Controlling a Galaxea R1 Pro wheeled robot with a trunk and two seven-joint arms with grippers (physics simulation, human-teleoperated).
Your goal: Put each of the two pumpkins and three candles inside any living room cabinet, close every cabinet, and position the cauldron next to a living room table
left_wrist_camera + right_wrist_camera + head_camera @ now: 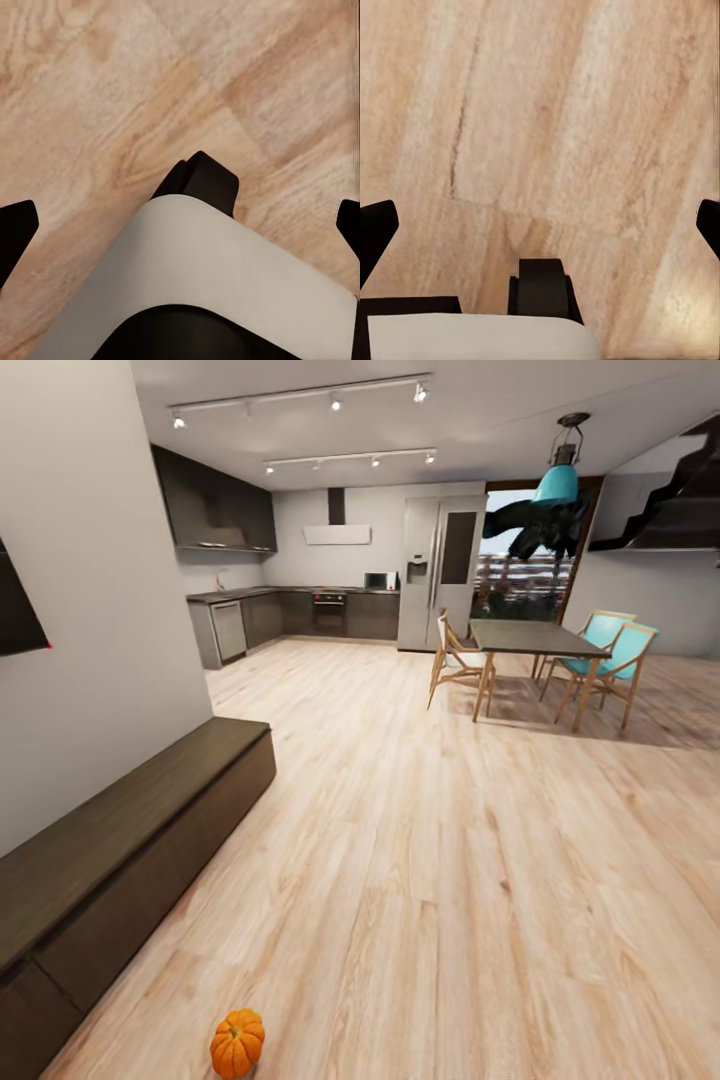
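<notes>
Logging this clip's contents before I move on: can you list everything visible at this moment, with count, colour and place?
pumpkin: 1, orange, on the floor by the near end of the cabinet
cabinet: 1, dark brown, long and low along the left wall, fronts closed
dining table: 1, dark top on wood legs, far right
chairs: 3 visible, turquoise or pale seats on wood frames, around the dining table
pendant lamp: 1, turquoise, above the dining table
fridge: 1, silver, back wall
kitchen units: dark, far left corner
floor: light wood planks
left gripper: black fingers wide apart, over the floor
right gripper: black fingers wide apart, over the floor
</notes>
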